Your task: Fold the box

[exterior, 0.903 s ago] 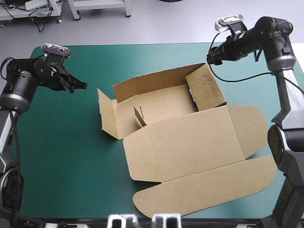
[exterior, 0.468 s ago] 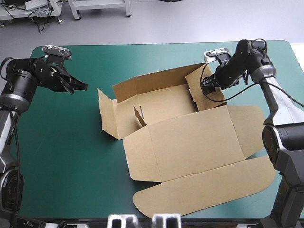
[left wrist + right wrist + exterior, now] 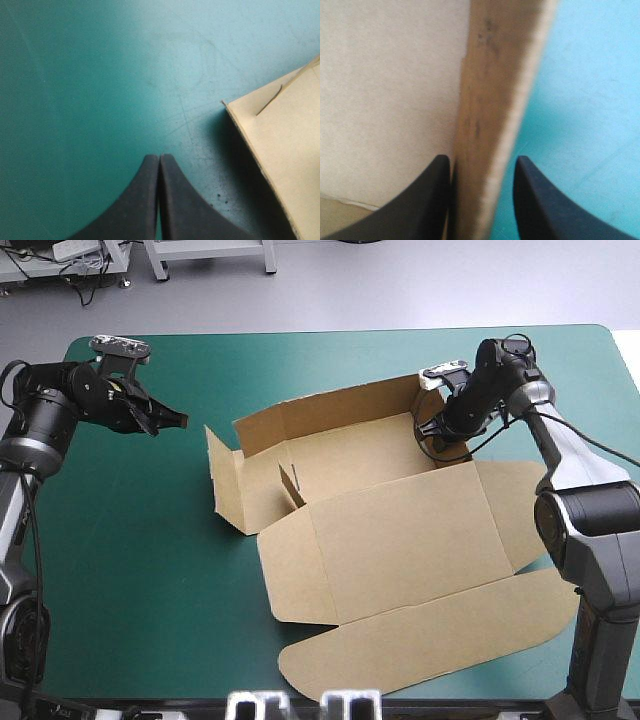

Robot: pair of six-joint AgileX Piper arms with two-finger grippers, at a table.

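The brown box (image 3: 340,455) lies open mid-table, its back wall raised and its lid (image 3: 400,530) flat toward the front. My right gripper (image 3: 440,435) is at the box's right side wall (image 3: 420,405), which stands upright. In the right wrist view the gripper (image 3: 482,157) is open and straddles that wall (image 3: 500,75): one finger touches the board, and a teal-green strip shows beside the other. My left gripper (image 3: 178,421) hangs shut over bare cover, left of the box. In its own view, that gripper (image 3: 159,157) points toward a box corner (image 3: 280,130).
The box's left flap (image 3: 225,480) stands splayed outward, with a small inner tab (image 3: 292,485) beside it. The lid's rounded tongue (image 3: 430,635) reaches near the table's front edge. Teal-green cover (image 3: 130,560) is bare on the left and along the far edge.
My right gripper came down from the far right corner onto the right side wall. That wall, leaning inward earlier, now stands upright. The left arm has barely moved.
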